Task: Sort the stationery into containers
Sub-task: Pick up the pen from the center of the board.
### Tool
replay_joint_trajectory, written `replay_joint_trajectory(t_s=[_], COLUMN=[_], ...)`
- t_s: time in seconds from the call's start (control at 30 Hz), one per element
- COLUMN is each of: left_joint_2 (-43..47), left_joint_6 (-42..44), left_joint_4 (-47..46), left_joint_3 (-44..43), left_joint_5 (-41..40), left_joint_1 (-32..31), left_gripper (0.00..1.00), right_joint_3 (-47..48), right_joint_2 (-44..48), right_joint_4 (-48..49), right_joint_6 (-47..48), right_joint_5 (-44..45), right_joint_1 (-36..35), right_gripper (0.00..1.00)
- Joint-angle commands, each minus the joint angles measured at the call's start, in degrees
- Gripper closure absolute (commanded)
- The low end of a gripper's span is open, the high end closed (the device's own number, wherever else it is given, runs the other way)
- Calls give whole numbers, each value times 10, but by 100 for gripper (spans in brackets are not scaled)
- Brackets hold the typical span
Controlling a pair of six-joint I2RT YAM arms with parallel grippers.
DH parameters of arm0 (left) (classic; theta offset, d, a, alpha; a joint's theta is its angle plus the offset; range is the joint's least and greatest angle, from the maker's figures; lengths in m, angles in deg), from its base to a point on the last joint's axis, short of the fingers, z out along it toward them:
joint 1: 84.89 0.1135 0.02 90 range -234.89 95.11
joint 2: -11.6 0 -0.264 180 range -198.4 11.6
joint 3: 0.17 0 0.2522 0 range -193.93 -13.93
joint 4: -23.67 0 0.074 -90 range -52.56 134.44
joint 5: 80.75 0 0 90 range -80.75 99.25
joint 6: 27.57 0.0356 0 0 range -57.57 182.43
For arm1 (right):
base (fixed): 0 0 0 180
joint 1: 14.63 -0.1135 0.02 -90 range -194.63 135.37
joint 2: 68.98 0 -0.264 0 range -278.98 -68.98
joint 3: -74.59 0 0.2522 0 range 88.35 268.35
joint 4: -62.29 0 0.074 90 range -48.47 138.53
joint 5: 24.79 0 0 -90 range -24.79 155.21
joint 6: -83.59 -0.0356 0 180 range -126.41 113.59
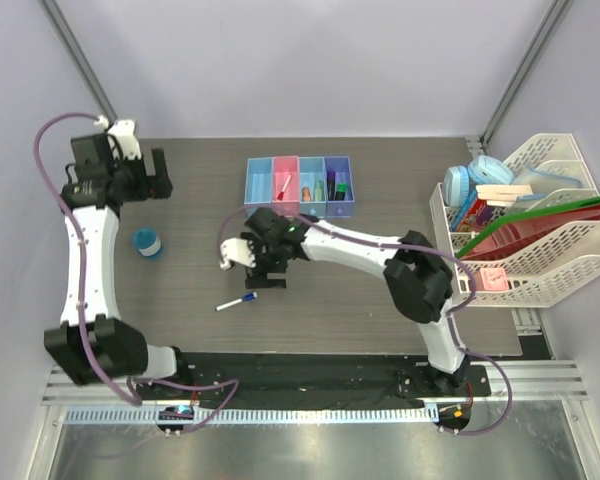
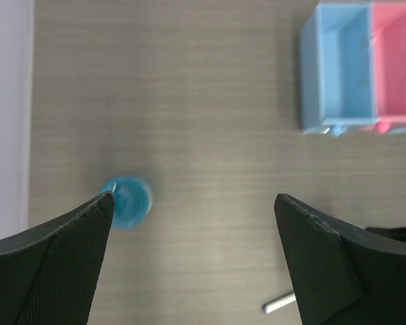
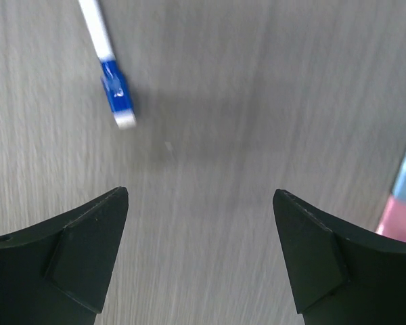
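Left hand [image 2: 194, 197] spread apart near the round blue plastic disc [image 2: 127, 201]; right hand [image 3: 200, 196] spread apart beside the white blue-capped marker [image 3: 107, 64]; white mesh racks [image 1: 572, 262] stand far right

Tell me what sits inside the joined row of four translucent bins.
Blue bin: empty. Pink bin: a red-capped white marker. Light blue bin: small orange and green pieces. Purple bin: a dark, green-tipped item, too small to identify. Anything beneath these is hidden.

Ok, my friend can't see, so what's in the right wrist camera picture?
A white marker with a blue cap lies on the grey table, up and left of the right end effector, whose black fingers are open and empty. The pink bin peeks in at right.
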Motion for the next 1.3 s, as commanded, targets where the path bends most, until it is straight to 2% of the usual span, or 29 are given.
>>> replay_joint_trajectory(t_s=[0.0, 0.23, 0.53, 0.83, 0.93, 0.97, 1.03, 1.07, 1.17, 1.23, 1.27], left_joint_2=[77, 175, 179, 175, 179, 181, 184, 184, 190, 194, 196], left_joint_6=[82, 109, 92, 85, 83, 83, 84, 85, 88, 88, 88], left_joint_4=[27, 63, 72, 68, 67, 66, 63, 65, 63, 63, 62], left_joint_3=[97, 187, 197, 209, 215, 217, 222, 222, 229, 234, 235], left_joint_5=[-30, -46, -42, -45, -40, -38, -39, -38, -40, -35, -34], left_joint_1=[41, 71, 77, 78, 77, 77, 78, 77, 77, 78, 78], left_gripper=[0, 0, 0, 0, 0, 0, 0, 0, 0, 0, 0], right_joint_3=[65, 95, 91, 114, 119, 120, 122, 122, 122, 115, 115], right_joint_2=[-56, -100, -118, -149, -159, -163, -168, -171, -171, -164, -155], right_joint_4=[-19, -34, -35, -49, -49, -50, -49, -46, -28, -8, -3], right_joint_6=[23, 27, 38, 37, 31, 27, 20, 9, -32, -57, -74], right_joint_5=[-7, -46, -78, -96, -97, -96, -93, -89, -61, -29, -22], right_joint_1=[-37, -49, -59, -76, -77, -77, -78, -78, -78, -77, -77], right_gripper=[6, 7, 7, 17, 24, 36, 51, 69, 89, 98, 99])
